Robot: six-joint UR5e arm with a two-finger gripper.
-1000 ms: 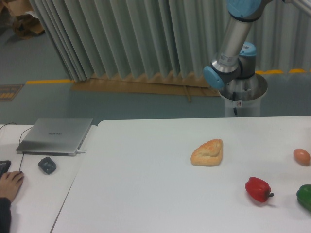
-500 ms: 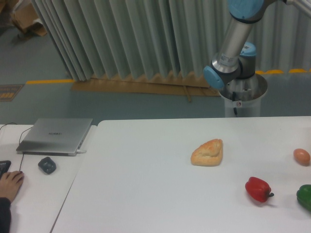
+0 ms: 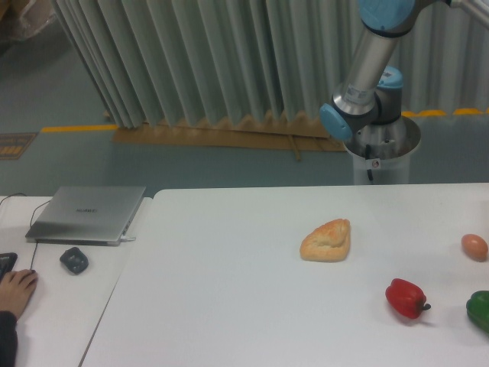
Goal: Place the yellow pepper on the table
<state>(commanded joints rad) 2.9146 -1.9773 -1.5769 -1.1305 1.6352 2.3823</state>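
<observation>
Looking at the fixed camera view, I could not find the yellow pepper anywhere; it was out of the picture, so I could not say where it sat or whether it was being carried. The large white desk filled the lower part of the view. On it lay a piece of bread near the middle, a red pepper toward the front right, a green pepper cut off by the right edge, and a brown egg further back on the right.

Only the robot arm showed, its elbow and base standing behind the far edge of the desk; the rest ran out of the top of the picture. The gripper was out of view, so I could not tell whether its fingers were apart, together or clamped on anything.

I judged the task not finished: no yellow pepper rested on the desk, and setting it down was what remained.

No bowls, trays or other containers were visible. To the left, a smaller table held a closed laptop and a computer mouse, with a person's hand at the edge.
</observation>
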